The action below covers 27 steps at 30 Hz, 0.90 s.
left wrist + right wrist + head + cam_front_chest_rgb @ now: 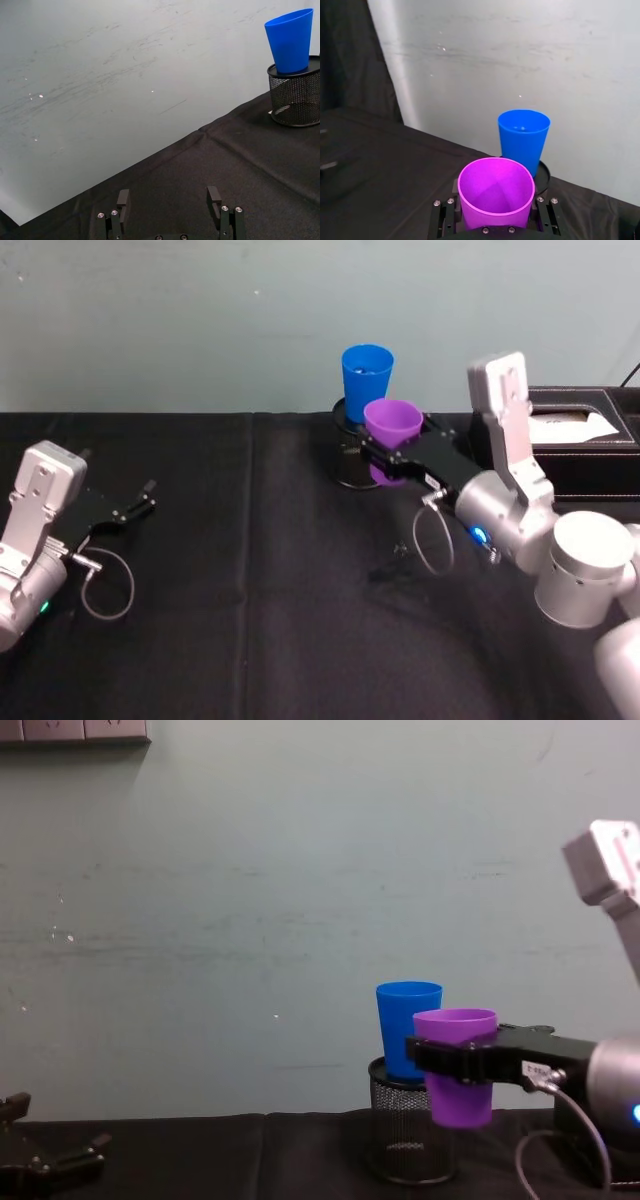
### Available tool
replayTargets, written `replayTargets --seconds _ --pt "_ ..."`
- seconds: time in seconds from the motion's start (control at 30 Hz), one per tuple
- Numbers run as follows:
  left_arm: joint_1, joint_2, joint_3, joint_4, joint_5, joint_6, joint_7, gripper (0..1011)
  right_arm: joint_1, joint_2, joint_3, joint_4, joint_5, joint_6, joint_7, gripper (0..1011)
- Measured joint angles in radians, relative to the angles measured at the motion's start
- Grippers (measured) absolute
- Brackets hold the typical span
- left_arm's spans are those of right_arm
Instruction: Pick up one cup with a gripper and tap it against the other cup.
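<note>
My right gripper (392,458) is shut on the purple cup (392,430), holding it upright in the air above the table. In the chest view the purple cup (456,1065) hangs just in front and to the right of the blue cup (408,1028). The blue cup (366,382) stands upright on top of a black wire-mesh holder (408,1140) at the table's far middle. From the right wrist, the purple cup (496,192) sits between the jaws with the blue cup (523,137) close behind it. My left gripper (140,500) rests open near the table's left edge, far from both cups.
A black tissue box (580,445) stands at the far right behind my right arm. The mesh holder (295,97) with the blue cup (291,40) shows far off in the left wrist view. Black cloth (260,620) covers the table, and a pale wall runs behind.
</note>
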Motion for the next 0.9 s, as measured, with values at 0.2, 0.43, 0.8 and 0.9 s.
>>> replayTargets --seconds 0.2,0.43,0.8,0.9 --pt "0.0 0.0 0.0 0.0 0.0 0.0 0.0 1000 0.077 -0.038 0.005 0.088 0.002 0.029 0.001 731" --pt "0.0 0.0 0.0 0.0 0.0 0.0 0.0 1000 0.13 -0.07 0.014 0.156 0.018 0.037 0.008 731" --pt "0.0 0.0 0.0 0.0 0.0 0.0 0.0 1000 0.169 -0.091 0.019 0.21 0.033 0.032 0.016 731" --pt "0.0 0.0 0.0 0.0 0.0 0.0 0.0 1000 0.173 -0.092 0.017 0.213 0.036 0.032 0.019 731"
